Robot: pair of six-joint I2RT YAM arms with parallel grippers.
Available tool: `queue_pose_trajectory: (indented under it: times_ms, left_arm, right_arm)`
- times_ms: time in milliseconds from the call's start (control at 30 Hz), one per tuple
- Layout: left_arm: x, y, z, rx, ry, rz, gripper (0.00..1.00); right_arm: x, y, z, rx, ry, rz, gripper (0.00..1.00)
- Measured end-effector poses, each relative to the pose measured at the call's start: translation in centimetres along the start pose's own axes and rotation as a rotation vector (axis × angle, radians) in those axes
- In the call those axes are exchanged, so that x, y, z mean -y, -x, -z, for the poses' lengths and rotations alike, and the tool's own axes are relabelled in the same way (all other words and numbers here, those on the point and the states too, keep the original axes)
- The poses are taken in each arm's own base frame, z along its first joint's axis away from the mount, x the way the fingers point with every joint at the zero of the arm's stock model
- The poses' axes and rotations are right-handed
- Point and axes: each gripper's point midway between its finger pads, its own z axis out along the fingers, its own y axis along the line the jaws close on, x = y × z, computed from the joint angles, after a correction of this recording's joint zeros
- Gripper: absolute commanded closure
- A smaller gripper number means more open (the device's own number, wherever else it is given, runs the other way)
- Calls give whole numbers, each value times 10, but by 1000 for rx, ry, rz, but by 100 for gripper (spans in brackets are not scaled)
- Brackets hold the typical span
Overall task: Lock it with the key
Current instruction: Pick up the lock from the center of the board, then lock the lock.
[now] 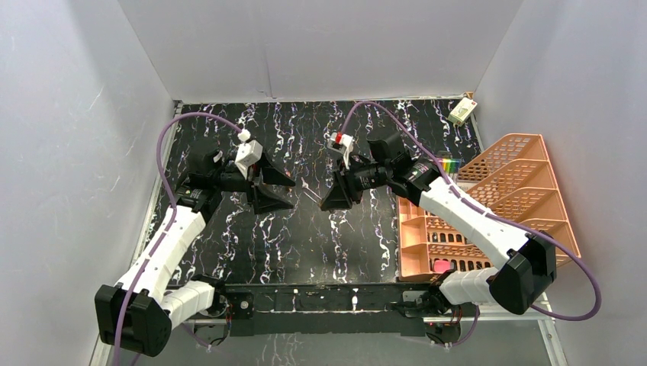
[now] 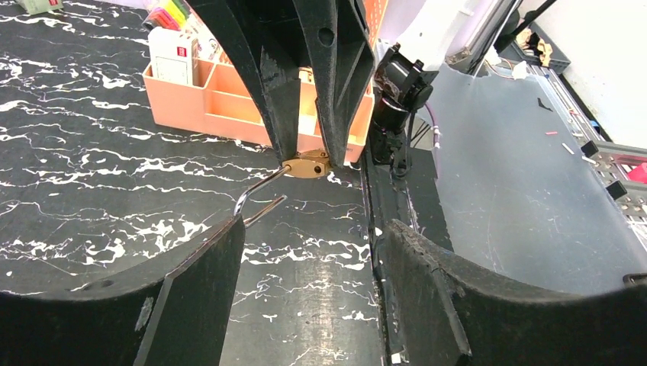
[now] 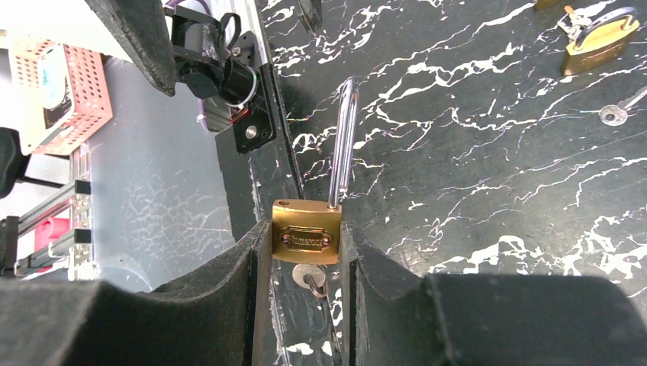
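My right gripper (image 3: 305, 255) is shut on a brass padlock (image 3: 307, 232) and holds it by its sides above the table. A silver key (image 3: 307, 276) sits in the bottom of the padlock, between the fingers. The steel shackle (image 3: 345, 141) is open: one leg is in the body and the other hole is bare. In the left wrist view the padlock (image 2: 307, 164) hangs between the right fingers with its shackle (image 2: 255, 194) pointing toward my left gripper (image 2: 313, 252). That gripper is open and empty, a short way off. In the top view the grippers face each other, left (image 1: 278, 191) and right (image 1: 329, 197).
A second brass padlock (image 3: 599, 42) and a loose key (image 3: 614, 114) lie on the black marbled table. An orange organizer tray (image 1: 496, 198) stands at the right. A small white box (image 1: 461, 112) sits at the back right corner.
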Motion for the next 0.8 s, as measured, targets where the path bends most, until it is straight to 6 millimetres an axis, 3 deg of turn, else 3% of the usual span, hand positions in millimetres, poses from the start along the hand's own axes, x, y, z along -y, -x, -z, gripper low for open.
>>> queue_pose_trajectory:
  times_ms: [500,800]
  left_arm:
    - [-15,-3,-4,-9,16,32,35]
    - [-3,-5,-14,-17,-59,48,42]
  right_arm:
    - [-15,0,1,-3,80,-11,85]
    - [-15,3,-4,0,105,-29,83]
